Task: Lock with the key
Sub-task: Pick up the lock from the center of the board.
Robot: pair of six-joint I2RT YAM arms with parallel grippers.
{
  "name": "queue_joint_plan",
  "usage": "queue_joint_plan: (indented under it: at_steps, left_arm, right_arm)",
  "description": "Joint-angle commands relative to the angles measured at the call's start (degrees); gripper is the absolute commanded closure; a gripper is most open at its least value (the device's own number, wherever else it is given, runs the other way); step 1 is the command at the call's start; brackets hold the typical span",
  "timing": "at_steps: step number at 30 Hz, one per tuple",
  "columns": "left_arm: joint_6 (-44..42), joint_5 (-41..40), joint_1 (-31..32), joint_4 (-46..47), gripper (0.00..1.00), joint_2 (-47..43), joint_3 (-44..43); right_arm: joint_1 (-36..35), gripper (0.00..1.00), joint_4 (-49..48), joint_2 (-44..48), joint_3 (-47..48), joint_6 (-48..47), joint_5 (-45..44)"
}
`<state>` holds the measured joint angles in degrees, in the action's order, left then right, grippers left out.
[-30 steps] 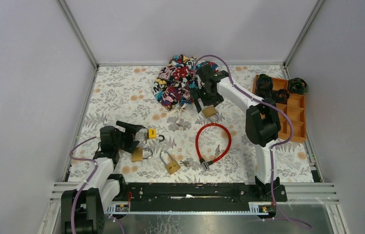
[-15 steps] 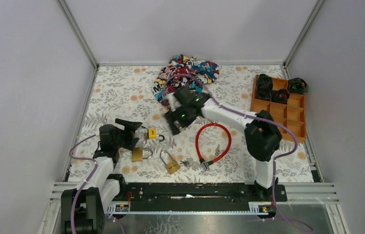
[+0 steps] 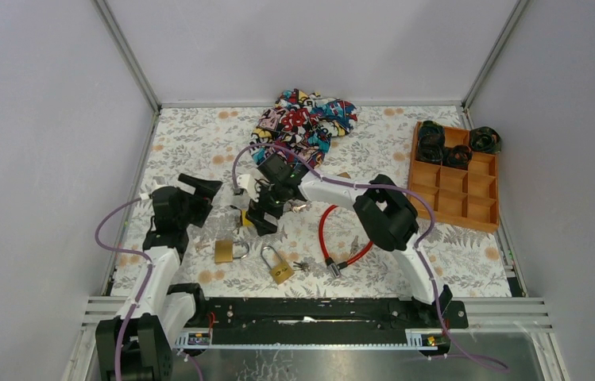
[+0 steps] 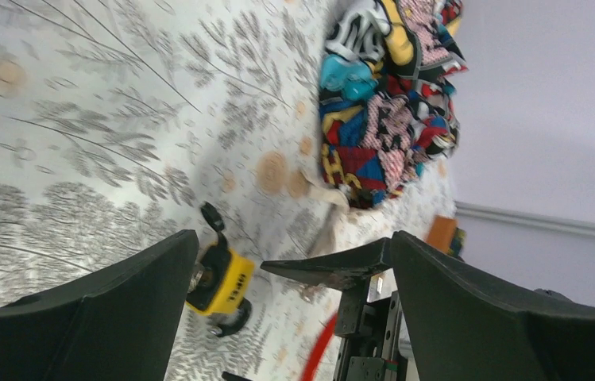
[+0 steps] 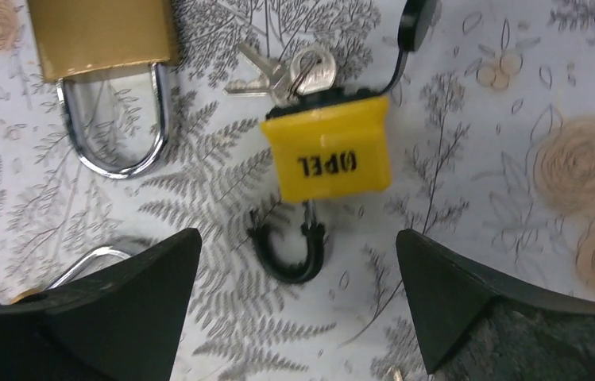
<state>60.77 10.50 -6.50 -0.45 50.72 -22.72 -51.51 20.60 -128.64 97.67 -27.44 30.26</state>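
My right hand [image 5: 295, 238] is open and gripping nothing. It hangs low over the yellow padlock [image 5: 327, 151], one finger on each side of the black-sleeved shackle. A short bare piece of metal leg shows between that shackle and the yellow body. A small bunch of keys [image 5: 286, 71] lies against the opposite end of the body; I cannot tell whether one is in the lock. A brass padlock [image 5: 99, 32] lies just beside it on the worktop.

My left hand [image 3: 198, 190] is open too, with nothing between its fingers. It is raised off the surface near the left side and points toward the right hand; the yellow padlock shows between its fingertips in its wrist view.

Nearer the arm bases lie a second brass padlock [image 3: 280, 270] and, to its right, a red cable lock [image 3: 322, 230] looped on the surface.

The orange tray [image 3: 477, 210] sits at the right edge, divided into compartments. Several dark round things [image 3: 430, 135] sit in its far compartments; I cannot tell what they are. A patterned cloth bag [image 3: 302, 123] lies bunched at the far side.

The worktop [image 3: 198, 143] has a pale floral cover, with plain grey walls [image 3: 40, 119] around it. The right arm reaches leftward across the middle, elbow raised and wrist turned down.
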Motion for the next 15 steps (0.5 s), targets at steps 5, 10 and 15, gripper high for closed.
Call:
queue_joint_plan:
  at_steps: [5,10,15]
  left_arm:
    - [-11.3,-16.2,-1.6,-13.2,0.02,-0.4,-5.0]
    - [-17.5,-19.2,-2.0,-13.1,0.02,-0.4,-6.7]
    - [-23.3,-19.4,-2.0,-8.6,0.02,-0.4,-6.9]
  right_arm:
    - [-2.0,0.01,-1.1,-7.6,11.5,-8.7,3.6]
    - [-2.5,0.15,1.0,-9.0,11.7,-10.4,2.2]
    - [-3.0,0.53,0.2,-8.7,11.0,-9.9,1.2]
